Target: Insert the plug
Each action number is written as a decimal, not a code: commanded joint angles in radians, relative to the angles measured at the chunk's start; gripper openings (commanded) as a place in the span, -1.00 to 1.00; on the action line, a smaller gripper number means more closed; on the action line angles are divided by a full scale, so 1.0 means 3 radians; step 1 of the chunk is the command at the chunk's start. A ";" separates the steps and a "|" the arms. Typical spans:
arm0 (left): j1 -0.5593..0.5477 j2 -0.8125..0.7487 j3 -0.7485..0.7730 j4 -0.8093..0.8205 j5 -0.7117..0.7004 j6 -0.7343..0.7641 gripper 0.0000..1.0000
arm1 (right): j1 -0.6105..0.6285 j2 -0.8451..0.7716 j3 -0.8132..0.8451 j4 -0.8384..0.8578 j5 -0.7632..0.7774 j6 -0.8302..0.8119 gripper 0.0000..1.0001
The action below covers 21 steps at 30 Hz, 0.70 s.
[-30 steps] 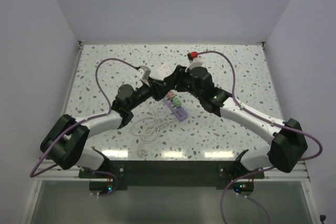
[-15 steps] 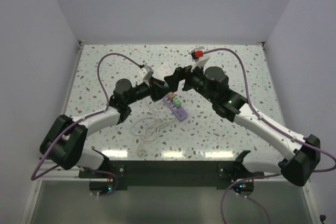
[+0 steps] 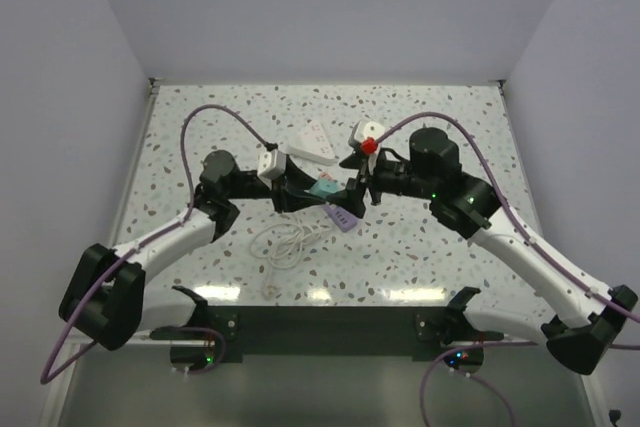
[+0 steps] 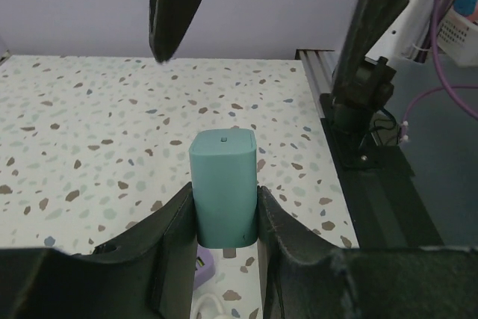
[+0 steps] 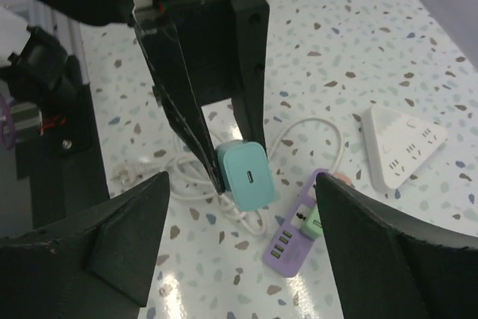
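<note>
Left gripper [image 4: 224, 198] is closed tight on the plug [image 4: 224, 177], a teal block with rounded corners, clamped between both black fingers [image 4: 168, 229]. The plug is held above the middle of the table, clear of the surface, just beside the far end of the purple strip [image 3: 343, 219].

Right gripper [image 3: 352, 187] faces it from the right. Its fingers [image 5: 388, 244] are spread wide on either side of the plug and hold nothing.

A speckled white table [image 3: 200, 127] fills the scene, with plain walls on the far, left and right sides. Two arms reach in from the near edge: the left arm [image 3: 170, 237] angles right and the right arm [image 3: 520, 247] angles left, so the grippers meet at the centre. A white strip [image 3: 312, 137] lies on the far side of the grippers. A coiled white cable [image 3: 285, 242] lies near and left of the purple strip. The purple strip lies flat, with a small green block [image 5: 314, 222] on it.

The plug's end, facing the right wrist camera, shows one small slot.
</note>
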 commanded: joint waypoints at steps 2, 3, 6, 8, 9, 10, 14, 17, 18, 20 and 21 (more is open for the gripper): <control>-0.0027 -0.0244 -0.0071 0.0246 0.0519 0.0005 -1.00 | 0.0003 0.0038 0.0060 -0.0363 -0.0552 -0.0260 0.48; -0.0032 -0.0259 -0.0076 0.0241 0.0539 0.0005 -1.00 | 0.0003 0.0022 0.0029 -0.0333 -0.0563 -0.0240 0.47; -0.0053 -0.0310 -0.0092 0.0241 0.0529 0.0010 -1.00 | 0.0003 0.0017 0.0008 -0.0291 -0.0583 -0.0219 0.43; -0.0053 -0.0331 -0.0107 0.0246 0.0478 0.0005 -1.00 | -0.0002 0.0073 0.0034 -0.0312 -0.0639 -0.0209 0.40; -0.0058 -0.0336 -0.0107 0.0246 0.0473 0.0005 -1.00 | -0.0002 0.0099 0.0039 -0.0312 -0.0640 -0.0209 0.38; -0.0053 -0.0336 -0.0112 0.0251 0.0473 0.0010 -1.00 | -0.0002 0.0155 0.0044 -0.0307 -0.0650 -0.0204 0.36; -0.0063 -0.0326 -0.0112 0.0252 0.0453 0.0010 -1.00 | 0.0008 0.0283 0.0054 -0.0276 -0.0726 -0.0189 0.22; -0.0068 -0.0311 -0.0107 0.0252 0.0457 0.0015 -1.00 | 0.0008 0.0344 0.0075 -0.0276 -0.0752 -0.0199 0.20; -0.0068 -0.0310 -0.0102 0.0246 0.0452 0.0015 -1.00 | 0.0008 0.0354 0.0080 -0.0276 -0.0782 -0.0199 0.19; -0.0068 -0.0310 -0.0107 0.0252 0.0442 0.0015 -1.00 | 0.0003 0.0380 0.0090 -0.0266 -0.0803 -0.0209 0.13; -0.0068 -0.0310 -0.0107 0.0252 0.0442 0.0015 -1.00 | 0.0003 0.0380 0.0090 -0.0251 -0.0818 -0.0204 0.08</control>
